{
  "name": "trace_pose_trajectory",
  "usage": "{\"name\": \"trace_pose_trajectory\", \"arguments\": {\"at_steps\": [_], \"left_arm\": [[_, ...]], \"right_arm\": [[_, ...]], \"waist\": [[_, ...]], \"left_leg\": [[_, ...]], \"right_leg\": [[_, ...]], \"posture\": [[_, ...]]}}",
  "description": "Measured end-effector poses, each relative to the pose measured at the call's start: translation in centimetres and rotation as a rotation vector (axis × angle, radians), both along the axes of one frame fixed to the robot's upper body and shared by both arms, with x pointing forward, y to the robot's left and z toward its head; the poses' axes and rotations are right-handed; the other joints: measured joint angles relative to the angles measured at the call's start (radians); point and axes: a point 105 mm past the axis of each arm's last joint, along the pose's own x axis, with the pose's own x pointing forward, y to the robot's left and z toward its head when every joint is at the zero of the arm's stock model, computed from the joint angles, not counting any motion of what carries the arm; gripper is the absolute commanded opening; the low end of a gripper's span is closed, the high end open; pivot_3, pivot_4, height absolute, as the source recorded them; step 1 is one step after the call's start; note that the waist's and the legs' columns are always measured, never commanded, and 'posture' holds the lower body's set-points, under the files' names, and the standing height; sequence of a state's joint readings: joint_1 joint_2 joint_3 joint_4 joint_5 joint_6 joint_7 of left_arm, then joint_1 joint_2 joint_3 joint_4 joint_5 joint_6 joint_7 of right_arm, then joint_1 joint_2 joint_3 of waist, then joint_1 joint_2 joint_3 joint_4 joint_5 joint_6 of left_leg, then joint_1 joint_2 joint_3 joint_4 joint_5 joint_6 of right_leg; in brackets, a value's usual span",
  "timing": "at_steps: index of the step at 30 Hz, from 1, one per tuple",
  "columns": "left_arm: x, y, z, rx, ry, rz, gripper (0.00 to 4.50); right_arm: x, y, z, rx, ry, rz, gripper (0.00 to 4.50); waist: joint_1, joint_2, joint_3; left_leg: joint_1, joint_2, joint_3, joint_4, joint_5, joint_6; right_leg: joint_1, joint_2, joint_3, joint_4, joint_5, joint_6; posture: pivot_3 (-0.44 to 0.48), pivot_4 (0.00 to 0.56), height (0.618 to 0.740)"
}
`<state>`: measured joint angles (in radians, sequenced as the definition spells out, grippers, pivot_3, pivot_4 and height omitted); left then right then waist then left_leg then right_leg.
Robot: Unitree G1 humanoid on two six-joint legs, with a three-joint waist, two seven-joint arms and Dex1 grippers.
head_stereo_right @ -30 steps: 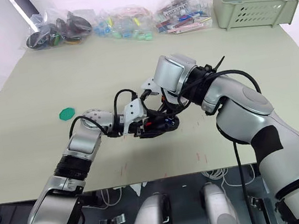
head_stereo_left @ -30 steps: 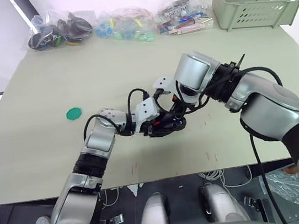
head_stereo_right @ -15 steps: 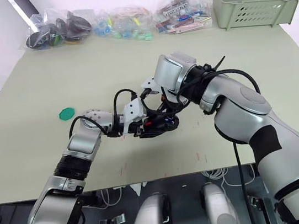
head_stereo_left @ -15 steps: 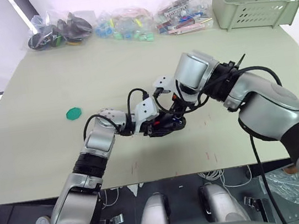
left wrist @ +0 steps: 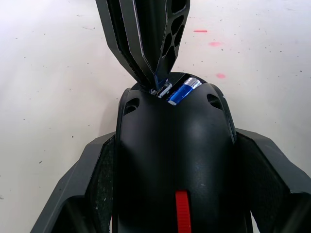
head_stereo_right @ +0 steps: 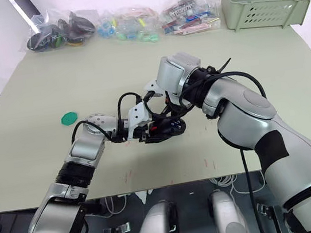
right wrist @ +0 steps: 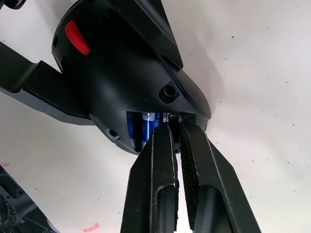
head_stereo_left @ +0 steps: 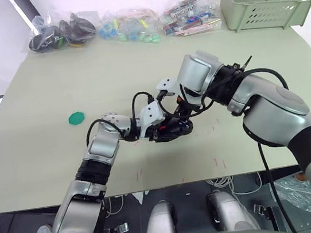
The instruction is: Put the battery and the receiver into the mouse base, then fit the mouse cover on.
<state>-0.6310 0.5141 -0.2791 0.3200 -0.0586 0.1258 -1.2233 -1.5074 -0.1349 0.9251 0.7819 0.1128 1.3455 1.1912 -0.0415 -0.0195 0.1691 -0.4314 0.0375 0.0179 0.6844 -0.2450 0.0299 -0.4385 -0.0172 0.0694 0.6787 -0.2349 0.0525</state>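
At mid-surface, the left hand [left wrist: 175, 204] clamps the rigid black oval mouse base [left wrist: 175, 160] by its sides; blue battery [left wrist: 181, 92] seated. Right hand [right wrist: 176, 127] pinches the tiny, slip-prone metal-tipped receiver [left wrist: 163, 90]; hold its stub.

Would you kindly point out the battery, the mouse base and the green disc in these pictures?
battery [left wrist: 183, 91]: left wrist view, on its blue body inside the compartment.
mouse base [left wrist: 170, 150]: left wrist view, on its black top ahead of the red scroll wheel.
green disc [head_stereo_left: 76, 118]: left eye view, on its middle.

the receiver [left wrist: 163, 89], perhaps pinched at the right gripper [right wrist: 176, 127] tips, is mostly hidden.
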Motion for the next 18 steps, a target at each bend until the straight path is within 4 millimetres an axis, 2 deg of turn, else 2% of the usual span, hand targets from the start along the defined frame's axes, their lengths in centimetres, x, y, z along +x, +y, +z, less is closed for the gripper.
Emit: {"name": "trace_pose_trajectory", "arguments": {"at_steps": [11,18], "left_arm": [[0.02,-0.01,-0.01,-0.001,-0.001,0.000,2.93],[0.04,-0.03,-0.01,-0.003,-0.003,0.000,2.93]], "right_arm": [[0.17,-0.26,0.14,-0.012,-0.019,0.025,0.00],[0.11,-0.31,0.15,-0.031,-0.046,0.105,0.00]], "waist": [[0.000,0.000,0.000],[0.001,0.000,0.000]], "left_leg": [[0.000,0.000,0.000,0.000,0.000,0.000],[0.000,0.000,0.000,0.000,0.000,0.000]], "right_leg": [[0.000,0.000,0.000,0.000,0.000,0.000],[0.000,0.000,0.000,0.000,0.000,0.000]], "posture": [[0.000,0.150,0.740],[0.000,0.150,0.740]]}}
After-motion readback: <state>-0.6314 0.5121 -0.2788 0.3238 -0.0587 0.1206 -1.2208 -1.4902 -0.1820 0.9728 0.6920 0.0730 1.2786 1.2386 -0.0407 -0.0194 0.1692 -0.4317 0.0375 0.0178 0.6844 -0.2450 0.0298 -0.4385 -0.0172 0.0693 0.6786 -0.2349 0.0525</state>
